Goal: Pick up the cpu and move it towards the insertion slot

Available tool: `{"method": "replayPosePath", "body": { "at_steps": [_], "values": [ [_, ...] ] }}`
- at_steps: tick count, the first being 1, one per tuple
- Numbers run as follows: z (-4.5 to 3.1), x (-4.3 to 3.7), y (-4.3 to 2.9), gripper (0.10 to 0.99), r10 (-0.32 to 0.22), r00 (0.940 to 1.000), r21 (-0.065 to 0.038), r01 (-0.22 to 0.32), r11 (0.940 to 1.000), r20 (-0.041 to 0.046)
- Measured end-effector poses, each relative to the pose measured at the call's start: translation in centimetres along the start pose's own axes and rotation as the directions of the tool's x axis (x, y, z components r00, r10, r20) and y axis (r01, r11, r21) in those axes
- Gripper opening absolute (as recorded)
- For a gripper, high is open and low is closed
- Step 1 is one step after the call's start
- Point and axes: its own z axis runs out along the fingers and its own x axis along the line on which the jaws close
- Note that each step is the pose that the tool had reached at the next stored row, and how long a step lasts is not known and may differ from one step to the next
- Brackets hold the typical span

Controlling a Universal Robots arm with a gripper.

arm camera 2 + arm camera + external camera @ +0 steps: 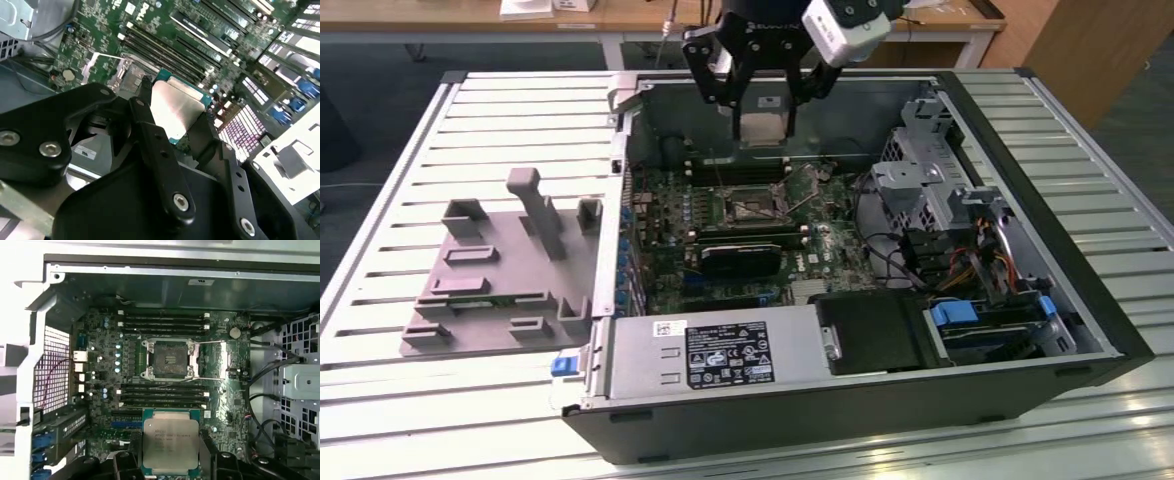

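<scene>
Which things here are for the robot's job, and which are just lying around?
For the job:
- cpu, held in the gripper
- insertion slot, empty

Just lying around:
- grey fixture plate
- power supply box
- memory slots

In the first wrist view the cpu (170, 443) has its lower edge hidden behind the black fingers (207, 455). In the exterior view the arm (787, 15) is cut off above the computer case (1067, 300).
</scene>
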Motion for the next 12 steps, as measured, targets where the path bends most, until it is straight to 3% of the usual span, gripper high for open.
{"method": "replayPosePath", "body": {
  "at_steps": [7, 12],
  "values": [
    [1.15, -0.83, 0.34, 0.537, 0.000, 1.0000, 0.000, 0.000, 1.0000, -0.0023],
    [1.73, -1.05, 1.13, 0.537, 0.000, 1.0000, 0.000, 0.000, 1.0000, -0.0030]
  ]
}}
